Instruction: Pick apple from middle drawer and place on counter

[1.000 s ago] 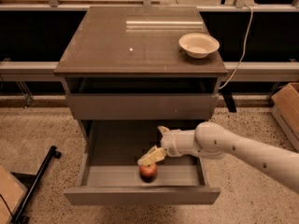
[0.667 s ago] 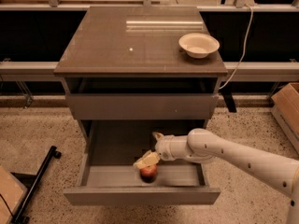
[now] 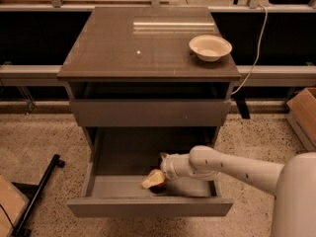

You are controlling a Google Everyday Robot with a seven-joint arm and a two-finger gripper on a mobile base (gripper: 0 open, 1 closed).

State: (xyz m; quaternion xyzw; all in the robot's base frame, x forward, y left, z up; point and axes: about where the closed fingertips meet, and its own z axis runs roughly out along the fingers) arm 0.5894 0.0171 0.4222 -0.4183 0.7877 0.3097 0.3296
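Observation:
The middle drawer (image 3: 148, 207) is pulled open at the bottom of the cabinet, a grey metal tray with low sides. My gripper (image 3: 154, 180) reaches into it from the right, down at the drawer's front middle. It sits right over the apple (image 3: 159, 188), of which only a dark red sliver shows under the gripper. I cannot tell whether the gripper touches or holds it. The counter (image 3: 123, 48) is the glossy dark top slab above.
A cream-white bowl (image 3: 210, 47) stands at the counter's right, nearer the front. The drawer above the open one (image 3: 148, 113) is closed. A cardboard box (image 3: 303, 115) is on the floor at right, and a black stand leg (image 3: 37, 196) lies at left.
My gripper has moved left and down onto the apple. The apple was in plain sight below the gripper and is now almost fully covered.

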